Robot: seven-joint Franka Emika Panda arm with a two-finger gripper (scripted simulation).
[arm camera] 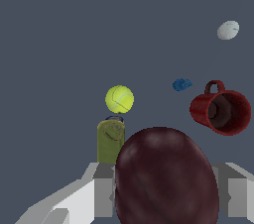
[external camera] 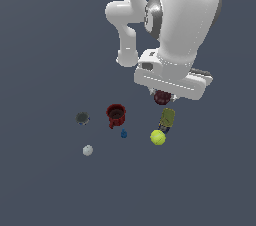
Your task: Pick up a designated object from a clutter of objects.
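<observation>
- The end effector point(external camera: 163, 95) is clenched on the plum point(external camera: 161, 97), a small dark maroon fruit tucked right under the white hand of the arm point(external camera: 182, 17)
- In the wrist view the plum point(arm camera: 166, 176) fills the space between the two grey fingers point(arm camera: 104, 196), one on either side of it
- Whether it is already clear of the surface point(external camera: 45, 185) I cannot say for sure; from the exterior view it looks to hang a little above the rest
- Taking the red mug point(external camera: 116, 115) as the marker: the plum is off to the exterior view's right of it and a bit further back
- The olive can point(external camera: 167, 119) and the yellow-green ball point(external camera: 158, 137) lie just below the plum, near each other
- A tiny blue piece point(external camera: 123, 133) sits just in front of the mug, a whitish ball point(external camera: 88, 150) further out, a grey round piece point(external camera: 82, 118) on the mug's other side
- My guess on handling: light, round, smooth-skinned, so it could roll or squirt out of a flat pinch
- Best held across its widest middle, as it seems to be now, with steady pressure and no sudden swings
</observation>
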